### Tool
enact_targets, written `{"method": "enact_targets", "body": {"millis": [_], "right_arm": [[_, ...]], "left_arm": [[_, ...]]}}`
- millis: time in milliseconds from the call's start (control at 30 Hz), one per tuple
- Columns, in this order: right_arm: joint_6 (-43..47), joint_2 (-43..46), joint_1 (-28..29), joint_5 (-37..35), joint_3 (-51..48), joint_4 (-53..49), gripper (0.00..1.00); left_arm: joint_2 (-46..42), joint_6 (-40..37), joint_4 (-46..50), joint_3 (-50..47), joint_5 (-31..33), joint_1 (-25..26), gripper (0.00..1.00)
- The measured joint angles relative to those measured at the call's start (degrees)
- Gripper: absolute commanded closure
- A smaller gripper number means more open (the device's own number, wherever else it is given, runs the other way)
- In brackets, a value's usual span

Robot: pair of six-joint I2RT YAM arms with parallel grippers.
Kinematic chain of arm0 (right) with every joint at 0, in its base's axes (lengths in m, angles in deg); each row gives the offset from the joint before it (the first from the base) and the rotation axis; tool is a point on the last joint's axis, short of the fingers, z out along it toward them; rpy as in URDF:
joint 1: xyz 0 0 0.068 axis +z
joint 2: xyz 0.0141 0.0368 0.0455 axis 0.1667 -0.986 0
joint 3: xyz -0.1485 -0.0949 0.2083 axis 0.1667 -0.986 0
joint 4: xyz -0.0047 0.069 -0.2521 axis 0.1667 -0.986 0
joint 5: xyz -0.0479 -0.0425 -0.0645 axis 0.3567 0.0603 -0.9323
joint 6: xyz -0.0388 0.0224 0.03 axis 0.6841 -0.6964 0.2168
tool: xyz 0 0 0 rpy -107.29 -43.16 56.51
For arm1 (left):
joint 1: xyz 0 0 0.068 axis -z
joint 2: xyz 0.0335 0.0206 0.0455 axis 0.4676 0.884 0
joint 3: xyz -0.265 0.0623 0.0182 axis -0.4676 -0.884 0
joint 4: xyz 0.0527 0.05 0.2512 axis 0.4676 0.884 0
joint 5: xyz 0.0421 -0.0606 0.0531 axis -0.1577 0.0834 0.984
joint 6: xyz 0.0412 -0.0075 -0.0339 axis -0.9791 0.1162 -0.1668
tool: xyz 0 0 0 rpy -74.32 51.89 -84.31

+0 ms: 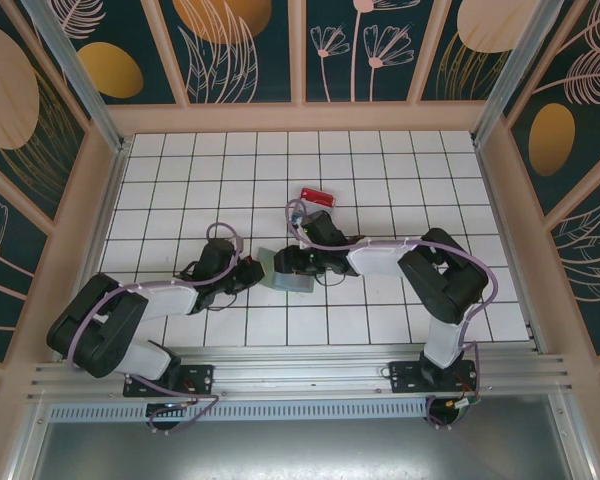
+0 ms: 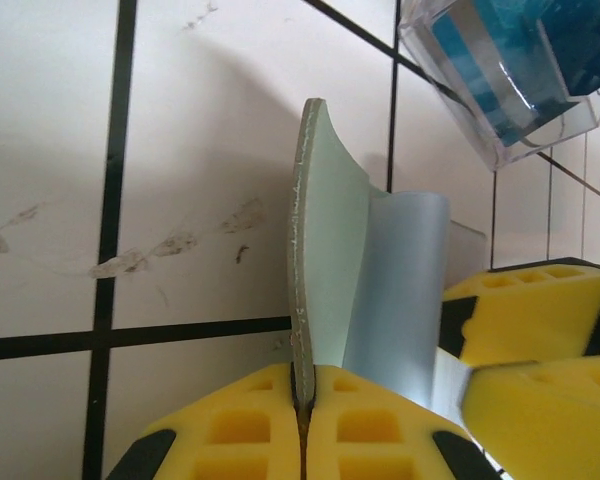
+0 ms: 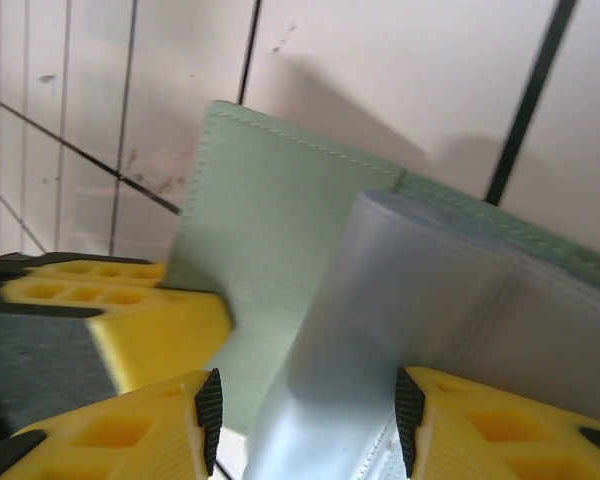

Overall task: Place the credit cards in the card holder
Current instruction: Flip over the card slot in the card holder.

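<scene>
Left fingers tight on soft stitched card holder, right fingers apart.

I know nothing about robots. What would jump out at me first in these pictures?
At the middle of the white tiled table, a grey-green card holder is worked from both sides: the left tool pinches the edge of its flap, while the right tool straddles a pale inner fold, jaws apart. Just beyond, a red card lies near a clear tray of blue cards.
</scene>
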Motion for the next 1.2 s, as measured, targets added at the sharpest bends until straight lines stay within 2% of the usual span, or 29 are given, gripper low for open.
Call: {"method": "enact_targets", "body": {"millis": [233, 400, 433, 467, 567, 633, 700, 800, 1200], "right_arm": [[-0.61, -1.03, 0.0, 4.98, 2.51, 3.82, 0.47], [-1.53, -2.56, -0.02, 7.1, 2.56, 6.19, 0.47], [-1.77, -2.89, -0.02, 7.41, 2.56, 6.47, 0.47], [-1.97, -3.15, -0.04, 7.76, 2.56, 6.75, 0.47], [-2.6, -3.61, -0.13, 8.31, 2.56, 7.91, 0.47], [-2.78, -3.65, -0.17, 8.68, 2.56, 8.31, 0.47], [-2.91, -3.67, -0.28, 9.42, 2.62, 8.81, 0.47], [-2.69, -3.72, -0.76, 9.6, 3.43, 9.33, 0.47], [-2.45, -5.57, -0.66, 8.59, 3.41, 7.28, 0.47]], "left_arm": [[2.73, 0.48, -3.56, -1.57, -0.2, 0.0, 1.0], [2.71, 0.66, -4.0, -1.79, -0.24, 0.0, 0.91], [2.51, 0.7, -3.96, -1.81, -0.24, 0.0, 0.87], [2.16, 0.85, -3.89, -1.9, -0.24, 0.0, 0.78], [0.48, 1.05, -2.51, -2.03, -0.11, 0.0, 0.71], [-0.94, 1.18, -1.11, -2.05, 0.2, 0.0, 0.56], [-2.78, 1.64, 0.98, -2.12, 0.96, -0.09, 0.45], [-6.03, 1.4, 4.81, -2.05, 2.78, -0.37, 0.35], [-20.04, 0.13, 18.95, -1.75, 10.67, -0.26, 0.34]]}}
